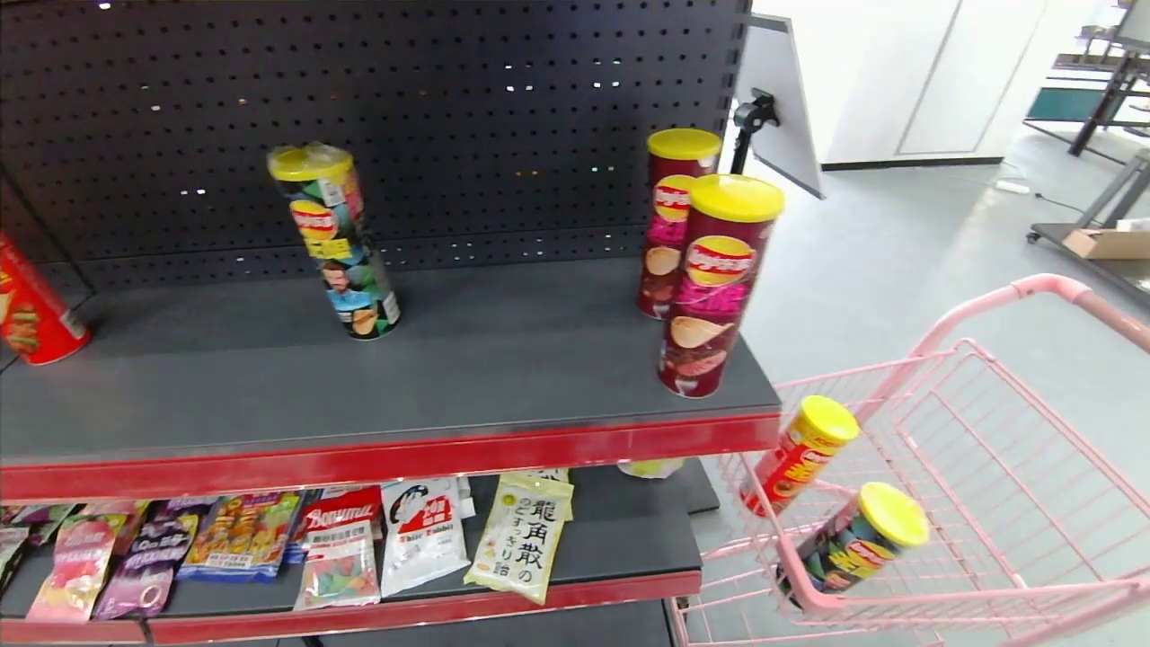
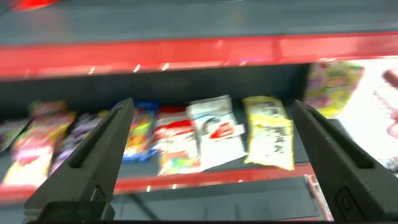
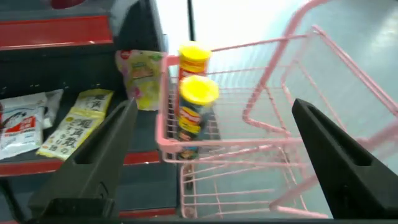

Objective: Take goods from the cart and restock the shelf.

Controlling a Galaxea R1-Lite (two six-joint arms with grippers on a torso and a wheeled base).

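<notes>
Pink wire forms the cart [image 1: 988, 377] that stands just off the right end of the shelf [image 1: 386, 458], a dark grey board with a red front edge and a perforated back panel. Two yellow-lidded cans lean in the cart's corner nearest the shelf: a red can [image 1: 800, 454] above and a dark can [image 1: 853, 539] below it, both tilted with their lids toward the open basket. On the shelf, two maroon cans [image 1: 714, 288] stand upright at the right end, one close behind the other, the front one near the edge. A multicoloured can [image 1: 334, 243] stands well to their left, leaning slightly, and another red tube [image 1: 31, 310] tilts at the far left edge. The lower shelf [image 1: 629, 548] carries a row of flat snack bags [image 1: 341, 539], with a pale green bag [image 3: 142, 78] at its end beside the cart. The left hand [image 2: 211, 104] is spread wide and holds nothing, facing the snack bags on the lower shelf. The right hand [image 3: 214, 104] is likewise wide apart and empty, facing the cart corner where the two cans lean.
</notes>
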